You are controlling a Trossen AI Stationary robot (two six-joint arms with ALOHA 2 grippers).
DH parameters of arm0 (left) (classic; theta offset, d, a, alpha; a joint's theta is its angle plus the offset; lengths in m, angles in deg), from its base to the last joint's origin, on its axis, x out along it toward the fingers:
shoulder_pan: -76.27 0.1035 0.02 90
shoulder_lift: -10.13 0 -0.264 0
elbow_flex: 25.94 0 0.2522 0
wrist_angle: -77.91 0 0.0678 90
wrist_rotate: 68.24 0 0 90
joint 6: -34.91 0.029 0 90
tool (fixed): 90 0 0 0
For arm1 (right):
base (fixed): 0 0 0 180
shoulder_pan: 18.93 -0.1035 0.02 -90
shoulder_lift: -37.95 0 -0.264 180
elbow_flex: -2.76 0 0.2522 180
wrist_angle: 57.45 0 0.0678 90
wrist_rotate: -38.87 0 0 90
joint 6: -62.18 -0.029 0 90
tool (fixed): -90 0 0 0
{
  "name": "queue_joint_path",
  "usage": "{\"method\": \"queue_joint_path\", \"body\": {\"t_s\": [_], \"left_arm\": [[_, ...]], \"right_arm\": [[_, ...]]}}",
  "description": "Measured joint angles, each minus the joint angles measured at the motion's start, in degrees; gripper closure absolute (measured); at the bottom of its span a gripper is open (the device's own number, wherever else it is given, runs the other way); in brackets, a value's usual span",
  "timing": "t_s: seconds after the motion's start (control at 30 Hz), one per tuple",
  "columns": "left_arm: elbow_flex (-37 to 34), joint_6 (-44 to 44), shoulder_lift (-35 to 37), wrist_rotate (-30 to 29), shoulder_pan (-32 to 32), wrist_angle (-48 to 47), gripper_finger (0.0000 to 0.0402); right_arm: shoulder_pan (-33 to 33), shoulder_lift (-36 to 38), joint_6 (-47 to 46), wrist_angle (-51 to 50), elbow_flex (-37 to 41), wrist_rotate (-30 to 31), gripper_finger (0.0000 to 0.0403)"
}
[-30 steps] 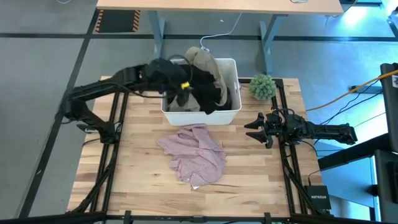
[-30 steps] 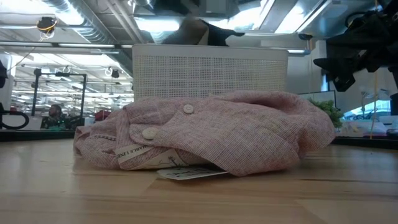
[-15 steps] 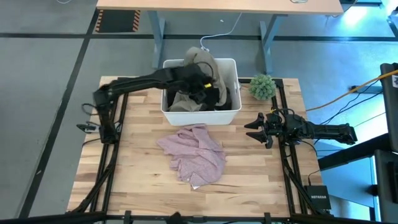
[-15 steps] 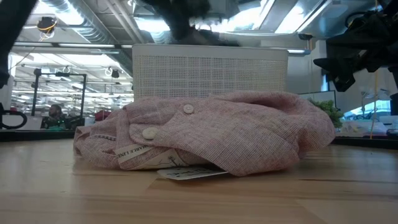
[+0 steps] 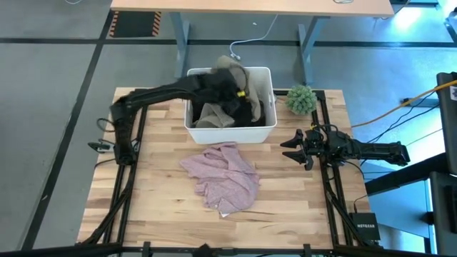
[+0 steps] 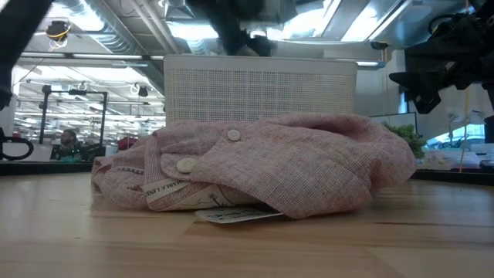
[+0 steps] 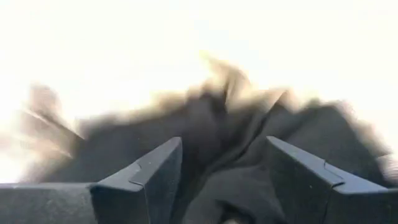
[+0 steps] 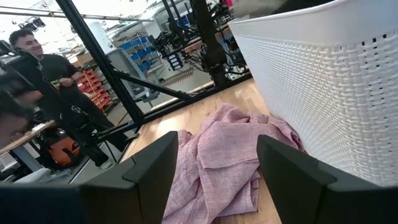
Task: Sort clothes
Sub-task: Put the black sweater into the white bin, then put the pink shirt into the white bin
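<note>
A white bin (image 5: 268, 128) stands at the table's far middle. In it lie a black garment (image 5: 248, 108) and an olive-grey one (image 5: 213, 114). A khaki-beige garment (image 5: 232, 66) hangs over its far rim. A mottled pink garment (image 5: 223, 175) lies crumpled on the table in front of the bin. It also shows in the low view (image 6: 262, 174) and the right wrist view (image 8: 217, 155). My left gripper (image 5: 234, 91) is over the bin, open, with black cloth (image 7: 224, 155) between and ahead of its fingers. My right gripper (image 5: 289, 148) is open and empty at the table's right. My left gripper reaches into the bin from the table's left, its open fingers (image 7: 155, 174) on either side of the black cloth. Whether they touch the cloth, I cannot tell.
A small green fuzzy plant (image 5: 301, 98) stands right of the bin, near my right gripper. The bin's perforated wall (image 8: 329, 81) is close to the right gripper. A person (image 8: 31, 50) is in the room beyond the table. There is bare wood along the table's near edge.
My left gripper has gone toward the table's right edge, from the bin's left rim to over the bin's middle. The black garment, which bulged up above the bin's rim, now lies inside the bin.
</note>
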Motion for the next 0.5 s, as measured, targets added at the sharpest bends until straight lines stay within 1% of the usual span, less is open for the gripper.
{"method": "queue_joint_path", "body": {"t_s": [0.1, 0.23, 0.4, 0.5], "left_arm": [[2.9, 2.0, 5.5, -2.5, -2.5, 0.4, 0.0180], [3.4, 5.6, 12.9, -6.8, -6.8, 0.0, 0.0180], [3.8, 8.4, 21.0, -7.7, -13.9, -3.3, 0.0180], [3.7, 8.6, 22.6, -7.7, -19.4, -7.4, 0.0180]], "right_arm": [[0.0, 0.0, 0.0, 0.0, 0.0, 0.0, 0.0166], [0.0, 0.0, 0.0, 0.0, 0.0, 0.0, 0.0166], [0.0, 0.0, 0.0, 0.0, 0.0, 0.0, 0.0166], [0.0, 0.0, 0.0, 0.0, 0.0, 0.0, 0.0166]]}}
